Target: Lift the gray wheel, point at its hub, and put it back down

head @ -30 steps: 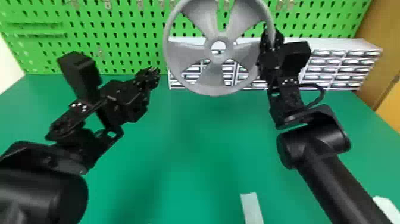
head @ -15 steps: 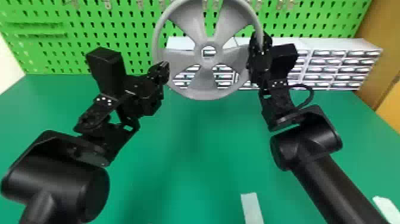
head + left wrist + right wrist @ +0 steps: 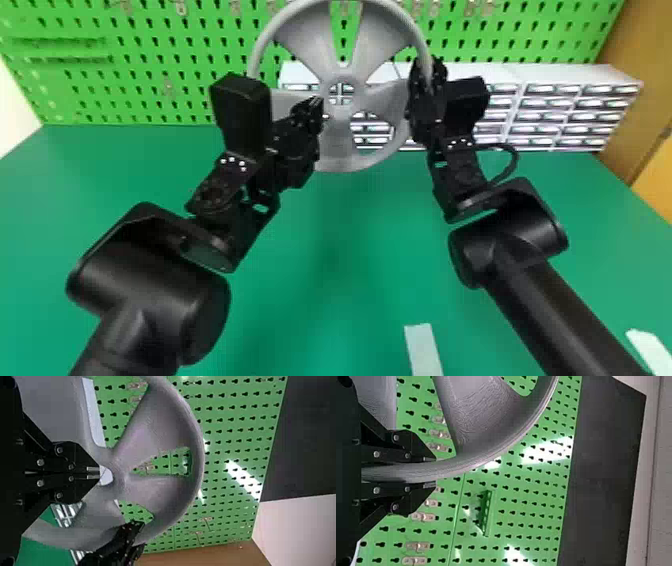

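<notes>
My right gripper (image 3: 425,82) is shut on the right rim of the gray wheel, which hangs upright above the green table. In the right wrist view the rim of the gray wheel (image 3: 466,461) runs between the fingers of the right gripper (image 3: 435,471). My left gripper (image 3: 316,106) is shut with nothing in it, its tips in front of the gray wheel (image 3: 345,155) just left of the hub. From the left wrist, the closed tips of the left gripper (image 3: 99,473) overlap the hub hole of the gray wheel (image 3: 158,494); whether they touch it I cannot tell.
Behind the wheel stand a green pegboard (image 3: 165,75) and white drawer units (image 3: 565,102) along the back of the green table (image 3: 350,280). Two pale strips lie near the front, one at the middle (image 3: 422,350) and one at the right (image 3: 650,350). A wooden panel (image 3: 635,100) rises at the right.
The left gripper has moved right, from beside the wheel to in front of its hub area. The right arm and the held wheel have shifted a little to the left.
</notes>
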Available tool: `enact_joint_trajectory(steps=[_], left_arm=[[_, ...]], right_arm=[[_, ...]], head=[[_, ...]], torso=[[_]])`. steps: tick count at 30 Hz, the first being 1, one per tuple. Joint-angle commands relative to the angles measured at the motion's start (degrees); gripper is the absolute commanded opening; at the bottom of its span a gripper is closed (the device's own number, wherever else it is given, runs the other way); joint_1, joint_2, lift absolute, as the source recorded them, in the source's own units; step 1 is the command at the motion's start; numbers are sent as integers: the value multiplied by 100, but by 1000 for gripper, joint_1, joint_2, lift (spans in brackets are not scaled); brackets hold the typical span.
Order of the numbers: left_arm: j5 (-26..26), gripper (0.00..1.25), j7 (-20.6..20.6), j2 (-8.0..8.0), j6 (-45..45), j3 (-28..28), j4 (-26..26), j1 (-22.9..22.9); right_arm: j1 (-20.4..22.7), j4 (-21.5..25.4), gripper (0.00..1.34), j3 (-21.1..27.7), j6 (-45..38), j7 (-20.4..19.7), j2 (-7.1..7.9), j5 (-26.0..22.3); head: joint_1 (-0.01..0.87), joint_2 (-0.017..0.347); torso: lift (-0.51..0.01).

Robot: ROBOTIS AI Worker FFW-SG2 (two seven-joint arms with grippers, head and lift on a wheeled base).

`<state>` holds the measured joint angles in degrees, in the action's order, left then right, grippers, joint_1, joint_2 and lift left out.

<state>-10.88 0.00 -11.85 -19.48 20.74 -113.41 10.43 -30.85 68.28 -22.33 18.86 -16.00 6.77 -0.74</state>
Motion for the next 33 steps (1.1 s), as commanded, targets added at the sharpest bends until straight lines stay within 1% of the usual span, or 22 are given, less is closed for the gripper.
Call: enact_joint_trajectory(steps=[1, 9, 22, 33], left_arm=[[-63, 29, 281, -37, 111, 334, 65, 152], [-177, 29, 615, -89, 252, 589, 249, 258], [-98, 29, 694, -98, 472, 518, 531, 293], [-46, 29, 685, -107, 551, 536, 768, 451]], right_arm=[[-8, -35, 11, -43, 3, 0, -9, 4], [-17, -52, 11, -96, 21, 0, -9, 4], [35, -52, 11, -158, 91, 0, -9, -23], [71, -17, 11, -228, 91, 0, -1, -58]], head=[[692, 48], [692, 48], [692, 48], [692, 48]], torso=[[-88], [-88], [-88], [-88]])
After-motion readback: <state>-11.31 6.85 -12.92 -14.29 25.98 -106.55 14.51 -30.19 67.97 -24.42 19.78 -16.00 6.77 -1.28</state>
